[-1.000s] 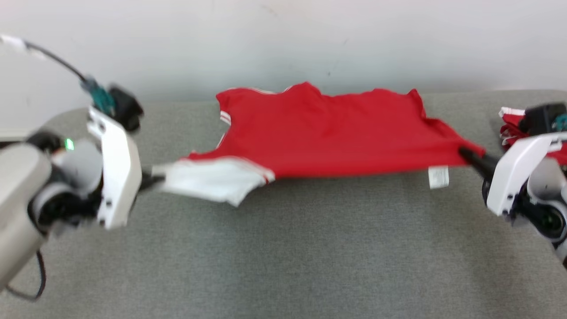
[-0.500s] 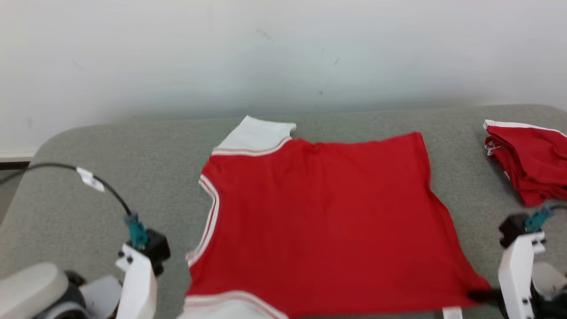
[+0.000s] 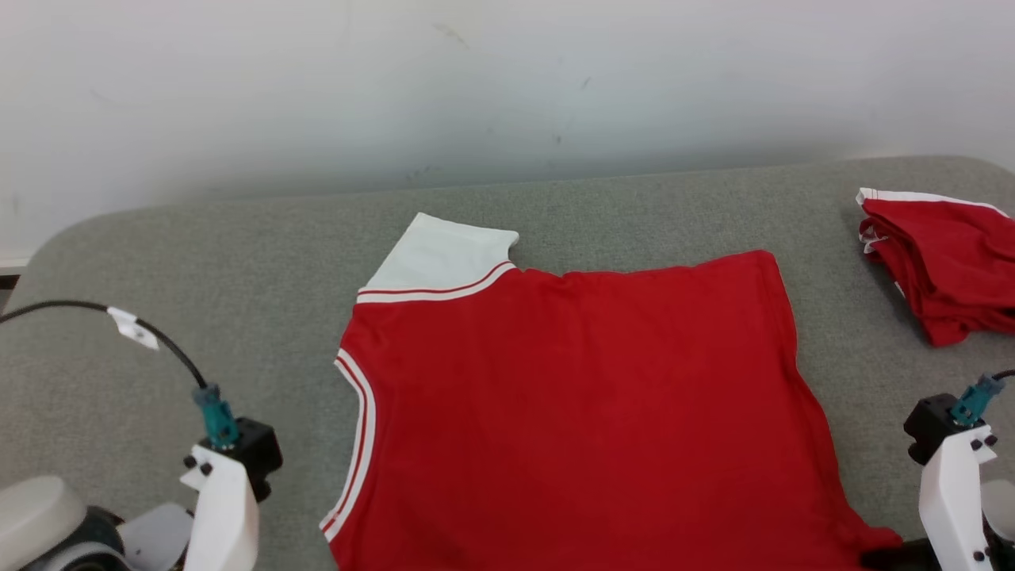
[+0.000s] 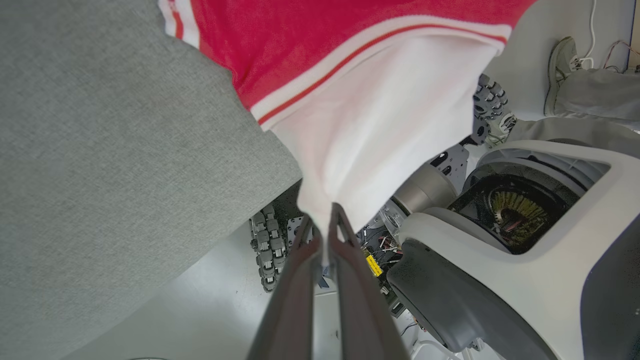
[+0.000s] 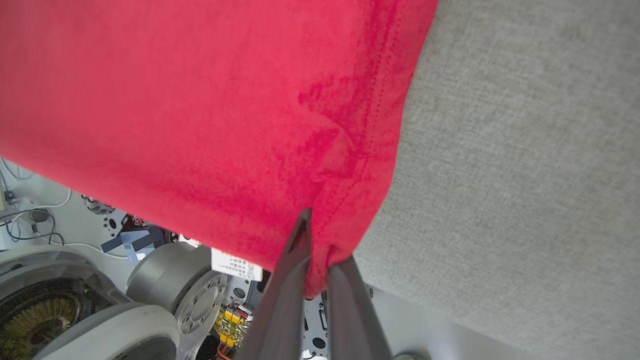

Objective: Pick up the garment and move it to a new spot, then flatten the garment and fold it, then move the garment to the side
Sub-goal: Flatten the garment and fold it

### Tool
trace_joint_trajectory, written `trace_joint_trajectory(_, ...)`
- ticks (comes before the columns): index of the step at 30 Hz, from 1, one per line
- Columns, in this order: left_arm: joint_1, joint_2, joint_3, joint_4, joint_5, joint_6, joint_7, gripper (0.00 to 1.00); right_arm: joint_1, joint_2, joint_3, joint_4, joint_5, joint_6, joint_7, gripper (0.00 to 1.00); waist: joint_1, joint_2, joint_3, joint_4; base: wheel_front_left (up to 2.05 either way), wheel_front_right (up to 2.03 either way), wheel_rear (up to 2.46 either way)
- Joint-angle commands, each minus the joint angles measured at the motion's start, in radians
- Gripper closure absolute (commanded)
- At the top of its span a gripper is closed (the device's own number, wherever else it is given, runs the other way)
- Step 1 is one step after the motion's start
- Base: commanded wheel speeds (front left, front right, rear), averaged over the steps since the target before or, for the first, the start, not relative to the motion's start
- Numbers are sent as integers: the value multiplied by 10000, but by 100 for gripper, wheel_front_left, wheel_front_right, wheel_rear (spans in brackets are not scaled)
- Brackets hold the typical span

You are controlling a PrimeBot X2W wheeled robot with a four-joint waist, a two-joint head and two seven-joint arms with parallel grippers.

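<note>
Garment [image 3: 571, 412] lying spread on grey table [image 3: 198, 254].
Left gripper [image 4: 327, 222] is clamping its white sleeve [image 4: 380, 125], right gripper [image 5: 317, 250] its red hem corner [image 5: 345, 235] (both past the table edge).

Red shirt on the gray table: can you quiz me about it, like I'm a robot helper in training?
1. True or false: the left gripper pinches the white sleeve of the red shirt.
2. Where does the folded red pile lie? A: far right of the table. B: under the shirt. C: far left.
3. What colour is the cloth that the right gripper is shut on?
Key: 1 true; 2 A; 3 red.
</note>
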Motion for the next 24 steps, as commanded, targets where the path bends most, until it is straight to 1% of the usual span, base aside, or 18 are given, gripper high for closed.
trace_joint_trajectory(1,-165,3,68,129,-90,9,102,100,-123,135,-152,27,-117,-26,140,100,1,-1,170,-89,0,0,0)
trace_joint_trajectory(4,-563,-227,254,625,-68,9,253,100,-489,562,-658,279,-389,-26,540,100,1,-1,425,-191,0,0,0)
trace_joint_trajectory(7,-976,-532,355,1217,76,-51,440,100,-826,1127,-1141,740,-693,-26,880,100,1,-1,681,-267,0,0,0)
trace_joint_trajectory(13,-1828,-1364,492,2511,389,-199,728,100,-1630,2239,-2090,1631,-1472,-26,1464,100,1,-1,1229,-371,0,0,0)
trace_joint_trajectory(17,-2325,-1914,573,3339,612,-460,689,100,-2124,2934,-2668,2059,-1972,-26,1692,100,1,-1,1565,-458,0,0,0)
trace_joint_trajectory(20,-2656,-2259,669,3977,788,-706,456,100,-2381,3386,-3028,2307,-2382,-26,1850,100,1,-1,1781,-503,0,0,0)
trace_joint_trajectory(21,-2730,-2360,690,4208,870,-784,370,100,-2442,3509,-3138,2387,-2516,-26,1870,89,1,-1,1843,-519,0,0,0)
trace_joint_trajectory(23,-2905,-2606,771,4630,1073,-987,42,100,-2566,3751,-3357,2521,-2799,-26,1908,64,1,-1,1937,-538,0,0,0)
trace_joint_trajectory(24,-2954,-2720,778,4842,1149,-1096,-70,100,-2601,3876,-3451,2582,-2920,-26,1932,55,1,-1,1974,-548,0,0,0)
